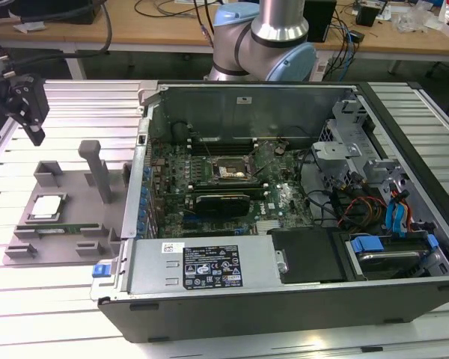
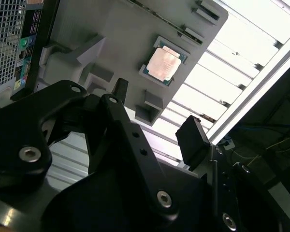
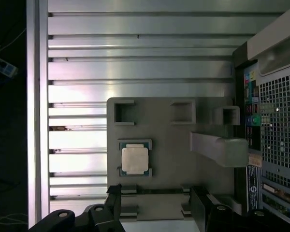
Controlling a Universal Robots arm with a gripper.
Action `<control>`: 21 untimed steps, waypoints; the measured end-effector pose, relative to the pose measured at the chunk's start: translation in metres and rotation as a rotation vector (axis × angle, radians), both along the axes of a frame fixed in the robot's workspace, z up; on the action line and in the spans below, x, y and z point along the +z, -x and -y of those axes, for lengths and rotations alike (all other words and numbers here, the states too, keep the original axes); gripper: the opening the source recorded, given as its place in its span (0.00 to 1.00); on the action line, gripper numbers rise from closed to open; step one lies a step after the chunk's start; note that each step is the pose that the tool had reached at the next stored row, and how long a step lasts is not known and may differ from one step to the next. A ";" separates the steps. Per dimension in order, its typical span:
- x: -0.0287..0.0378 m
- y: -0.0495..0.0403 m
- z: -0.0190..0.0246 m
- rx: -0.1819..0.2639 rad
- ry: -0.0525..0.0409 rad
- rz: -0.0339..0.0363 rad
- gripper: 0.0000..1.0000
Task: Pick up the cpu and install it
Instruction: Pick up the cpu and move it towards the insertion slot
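The cpu (image 1: 46,207) is a small square chip with a silver-grey top. It lies flat in a recess of the grey fixture (image 1: 75,191), on the slatted table at the exterior view's left. Both wrist views show the cpu (image 2: 165,65) (image 3: 135,159) from above. My black gripper (image 1: 31,123) hangs in the air above and behind the fixture, well clear of the chip. The gripper (image 3: 157,203) is open, and nothing sits between its two fingers (image 2: 195,140). The empty socket (image 1: 232,170) sits in the middle of the motherboard inside the open computer case (image 1: 284,292).
A long green memory stick (image 1: 60,229) lies in a slot along the fixture's front. A tall grey post (image 1: 97,172) rises from the fixture beside the case wall. Cables and drive bays (image 1: 382,217) crowd the case's right side. The arm's base (image 1: 262,45) stands behind the case.
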State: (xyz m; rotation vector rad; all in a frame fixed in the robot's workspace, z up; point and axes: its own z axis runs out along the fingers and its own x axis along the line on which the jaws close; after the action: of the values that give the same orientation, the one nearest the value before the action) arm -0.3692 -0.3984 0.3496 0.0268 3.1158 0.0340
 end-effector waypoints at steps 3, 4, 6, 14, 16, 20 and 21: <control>-0.0042 0.0000 0.0000 0.000 0.0000 0.0000 0.68; -0.0051 0.0000 0.0000 0.000 0.0000 0.0000 0.68; -0.0071 0.0000 0.0000 0.000 0.0000 0.0000 0.68; -0.0140 0.0000 0.0000 0.000 0.0000 0.0001 0.68; -0.0159 0.0000 0.0000 0.000 0.0000 0.0001 0.68; -0.0206 0.0000 0.0000 0.000 0.0000 0.0001 0.68; -0.0215 0.0000 0.0000 0.000 0.0000 0.0001 0.68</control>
State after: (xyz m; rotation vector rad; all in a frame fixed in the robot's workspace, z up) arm -0.3692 -0.3984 0.3281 0.0267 3.1157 0.0340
